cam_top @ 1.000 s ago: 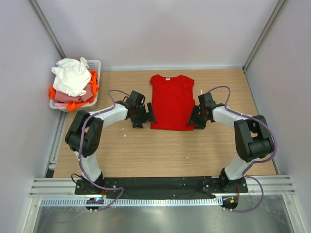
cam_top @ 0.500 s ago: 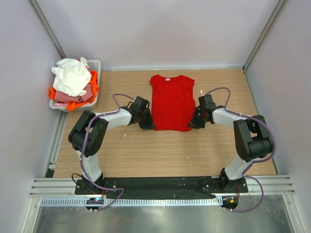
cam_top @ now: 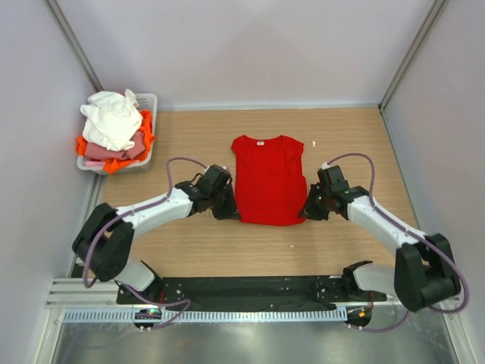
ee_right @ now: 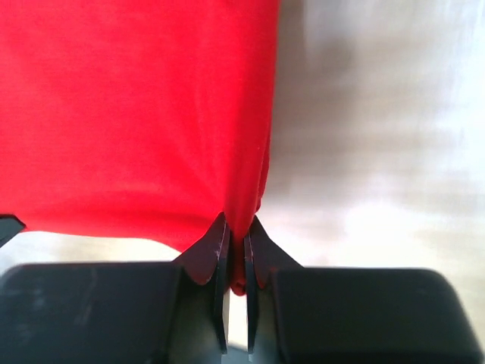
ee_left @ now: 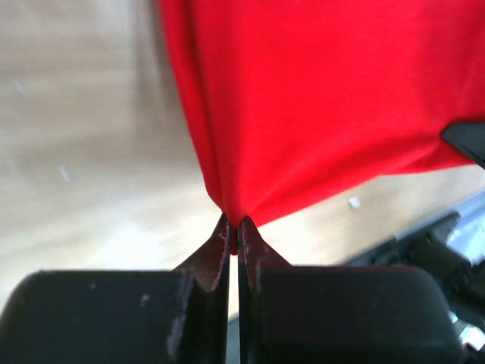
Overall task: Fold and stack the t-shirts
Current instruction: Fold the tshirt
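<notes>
A bright red t-shirt (cam_top: pixel 267 178) lies flat in the middle of the table, sleeves folded in and collar at the far end. My left gripper (cam_top: pixel 230 214) is shut on its near left corner, where the red cloth (ee_left: pixel 318 98) bunches between the pinched jaws (ee_left: pixel 233 226). My right gripper (cam_top: pixel 306 213) is shut on the near right corner, and a fold of the shirt (ee_right: pixel 129 114) sits pinched between its jaws (ee_right: pixel 236 226). More t-shirts (cam_top: pixel 114 121), white, pink and orange, are piled in the basket at the far left.
A white slotted basket (cam_top: pixel 146 102) stands in the far left corner against the wall. Grey walls close in the wooden table (cam_top: pixel 189 250) on three sides. A small white scrap (cam_top: pixel 314 143) lies right of the shirt. The arm bases sit on the black rail (cam_top: pixel 250 288) at the near edge.
Both grippers moved in to the shirt's near corners and shut on them. Both arms then drew toward the near edge, dragging the red shirt a little nearer.
</notes>
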`<state>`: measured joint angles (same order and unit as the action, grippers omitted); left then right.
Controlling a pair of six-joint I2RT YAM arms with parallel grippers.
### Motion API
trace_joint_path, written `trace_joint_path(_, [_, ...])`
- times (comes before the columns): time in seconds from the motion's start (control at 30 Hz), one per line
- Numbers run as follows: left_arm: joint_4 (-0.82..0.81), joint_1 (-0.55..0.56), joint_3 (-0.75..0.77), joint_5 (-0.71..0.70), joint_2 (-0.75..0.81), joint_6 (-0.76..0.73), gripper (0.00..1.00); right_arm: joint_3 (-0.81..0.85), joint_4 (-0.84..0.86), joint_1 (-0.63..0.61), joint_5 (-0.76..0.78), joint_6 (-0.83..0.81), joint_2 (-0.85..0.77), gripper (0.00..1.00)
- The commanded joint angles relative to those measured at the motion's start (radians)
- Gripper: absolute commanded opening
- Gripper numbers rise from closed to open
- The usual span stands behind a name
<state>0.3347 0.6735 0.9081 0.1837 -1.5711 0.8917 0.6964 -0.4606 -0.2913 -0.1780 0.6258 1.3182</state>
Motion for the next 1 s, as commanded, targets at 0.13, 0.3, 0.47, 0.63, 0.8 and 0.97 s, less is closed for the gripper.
trace_joint_path(0.13, [0.223, 0.101, 0.004, -0.13, 0.29, 0.081, 0.0, 0.009, -0.211, -0.049, 0.037, 0.078, -0.293, 0.01])
trace_joint_path(0.3, [0.331, 0.089, 0.141, -0.26, 0.284, 0.023, 0.0, 0.21, -0.259, -0.049, 0.135, 0.042, -0.226, 0.01])
trace_joint_path(0.47, [0.398, 0.028, 0.336, -0.251, 0.128, -0.059, 0.0, 0.377, -0.262, -0.048, 0.173, -0.024, -0.07, 0.01])
trace_joint_path(0.63, [0.397, -0.028, 0.446, -0.221, 0.036, -0.086, 0.0, 0.537, -0.257, -0.037, 0.221, -0.057, 0.082, 0.01])
trace_joint_path(0.8, [0.397, -0.107, 0.602, -0.173, -0.091, -0.125, 0.0, 0.698, -0.253, 0.007, 0.201, -0.086, 0.245, 0.01])
trace_joint_path(0.97, [0.469, -0.224, 0.863, -0.098, -0.34, -0.149, 0.0, 1.02, -0.276, 0.047, 0.215, -0.098, 0.573, 0.01])
